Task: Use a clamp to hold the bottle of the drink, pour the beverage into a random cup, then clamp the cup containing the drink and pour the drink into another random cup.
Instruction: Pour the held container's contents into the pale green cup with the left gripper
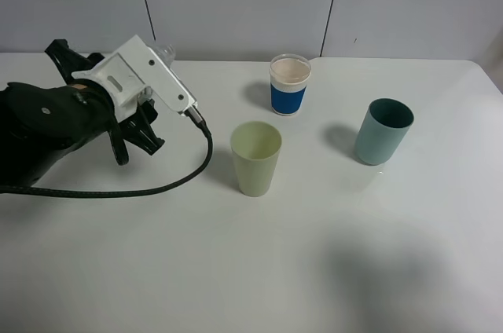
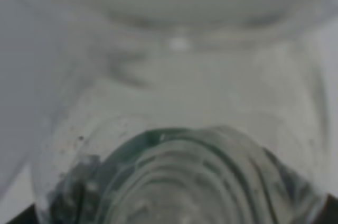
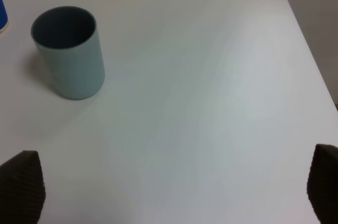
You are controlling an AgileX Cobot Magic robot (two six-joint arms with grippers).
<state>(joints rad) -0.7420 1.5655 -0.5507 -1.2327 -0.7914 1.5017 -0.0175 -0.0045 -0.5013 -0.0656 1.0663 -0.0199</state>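
The black left arm [image 1: 47, 125] is positioned over the left side of the white tabletop [image 1: 259, 270]. A white camera housing [image 1: 137, 74] is mounted at its wrist, and a black cable [image 1: 157, 185] is routed from it across the tabletop. Part of a clear bottle [image 1: 165, 51] is seen behind the housing. Three cups stand upright: a blue-banded paper cup [image 1: 289, 86] nearest the wall, a pale green cup [image 1: 256, 159] in front of it, and a teal tumbler [image 1: 383, 131] to the right, apart from both.

Bottle [image 2: 174, 182]: clear ribbed plastic, far left.
Blue-banded cup [image 1: 290, 85]: upright, far middle, pale inside.
Pale green cup [image 1: 256, 158]: upright, nearer, middle.
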